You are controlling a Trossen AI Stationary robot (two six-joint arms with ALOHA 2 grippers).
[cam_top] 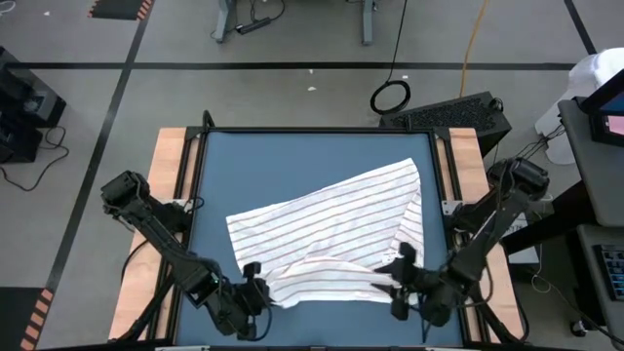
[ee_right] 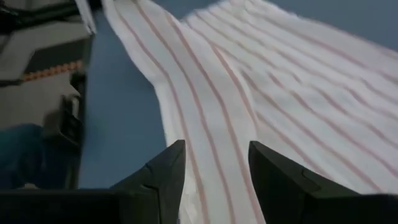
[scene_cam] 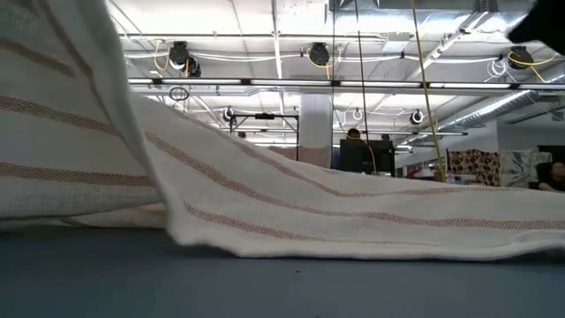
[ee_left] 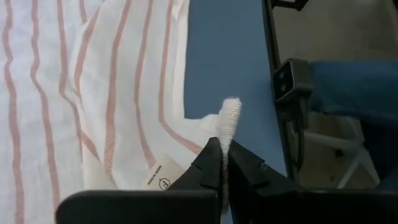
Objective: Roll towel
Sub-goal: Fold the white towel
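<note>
Towel [cam_top: 336, 229] lies rumpled across the blue table [cam_top: 292, 161], near edge bunched. Left gripper [ee_left: 225, 163] pinches a corner tight, presumably anchoring the roll; right gripper [ee_right: 216, 163] gapes empty above the striped cloth.

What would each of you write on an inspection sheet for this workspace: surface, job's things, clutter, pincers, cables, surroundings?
Surface: blue tabletop, wooden side strips.
Job's things: striped towel lying rumpled, near edge partly folded over, not rolled.
Clutter: nothing seen on the table.
Pincers: left pincer shut on a pinched towel corner at the near left; right pincer open over the towel's near right edge, holding nothing.
Cables: coiled cable on the floor beyond the table.
Surroundings: grey floor with dark tape lines, desk at right.
</note>
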